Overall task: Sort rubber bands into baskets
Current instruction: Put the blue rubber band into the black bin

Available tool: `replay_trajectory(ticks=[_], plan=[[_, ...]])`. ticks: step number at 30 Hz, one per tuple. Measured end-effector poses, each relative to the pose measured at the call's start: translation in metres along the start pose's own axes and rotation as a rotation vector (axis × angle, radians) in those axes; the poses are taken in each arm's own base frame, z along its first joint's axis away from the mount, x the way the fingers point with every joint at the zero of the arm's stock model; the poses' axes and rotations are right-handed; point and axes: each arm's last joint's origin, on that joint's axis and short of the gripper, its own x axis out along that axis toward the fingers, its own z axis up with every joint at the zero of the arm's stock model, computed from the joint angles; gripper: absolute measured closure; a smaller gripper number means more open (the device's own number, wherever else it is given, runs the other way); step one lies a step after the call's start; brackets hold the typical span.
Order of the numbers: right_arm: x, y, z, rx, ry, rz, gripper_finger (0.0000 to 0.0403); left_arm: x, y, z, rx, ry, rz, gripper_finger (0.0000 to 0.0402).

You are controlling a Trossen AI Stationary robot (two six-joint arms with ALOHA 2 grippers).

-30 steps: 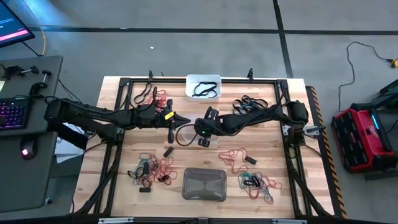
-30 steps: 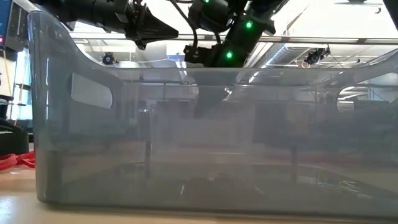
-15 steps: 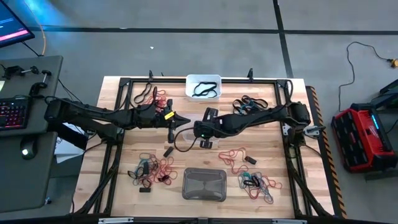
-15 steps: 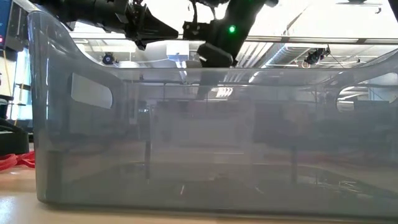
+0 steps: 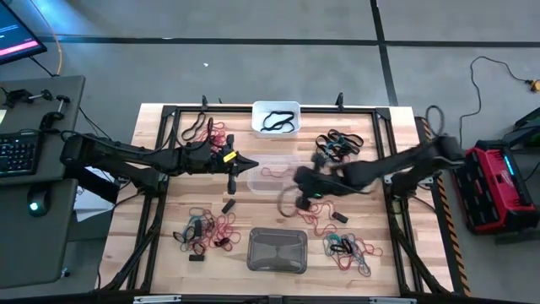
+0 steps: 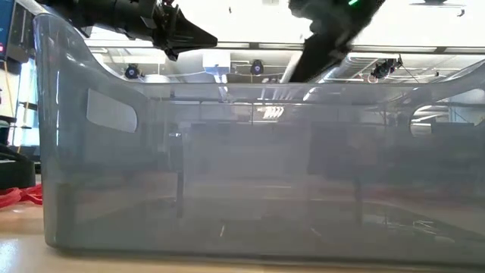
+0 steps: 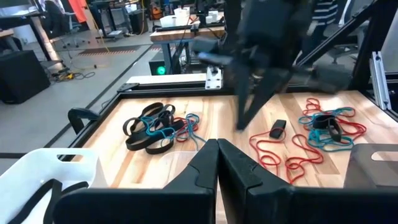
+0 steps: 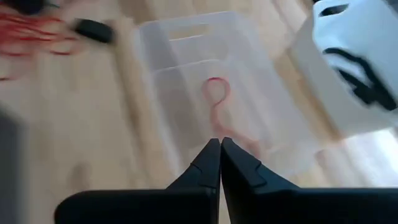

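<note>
Taking the clear basket (image 5: 272, 171) at the middle of the desk (image 5: 169, 253) as the landmark: well to its left and toward the desk's near edge lies a tangle of red, black and teal rubber bands (image 5: 205, 230), and farther back on that left side a smaller heap of black and red bands (image 5: 205, 129). The left pincer (image 5: 251, 163) hangs just at the clear basket's left rim, its two fingers pressed together with nothing between them. Inside the clear basket lies one red band (image 8: 216, 93), curled in a loop. Straight behind the clear basket stands the white basket (image 5: 276, 118) with black bands in it; straight in front of it, near the desk's front edge, sits the grey basket (image 5: 277, 250). Just to the right of the clear basket the right pincer (image 5: 297, 179) is blurred in the overhead view; its own wrist view shows the fingers closed on nothing. Farther right lie a black-and-teal heap (image 5: 336, 142) toward the back, a loose red band (image 5: 319, 211), and a teal-and-black cluster (image 5: 348, 249) toward the front.
</note>
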Motion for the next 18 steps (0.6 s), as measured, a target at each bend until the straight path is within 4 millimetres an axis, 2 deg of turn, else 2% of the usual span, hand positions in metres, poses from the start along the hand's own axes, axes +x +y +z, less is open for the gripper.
replay_trajectory(ticks=[7, 13, 18], plan=[[-0.049, 0.007, -0.043, 0.106, 0.096, 0.049, 0.0402, 0.000, 0.000, 0.000, -0.008, 0.003, 0.000, 0.0401], [-0.064, 0.020, -0.075, 0.163, 0.314, 0.036, 0.0394, 0.000, 0.000, 0.000, -0.009, 0.003, 0.000, 0.0401], [-0.065, 0.034, -0.089, 0.201, 0.428, 0.044, 0.0345, 0.000, 0.000, 0.000, -0.009, 0.003, 0.000, 0.0401]])
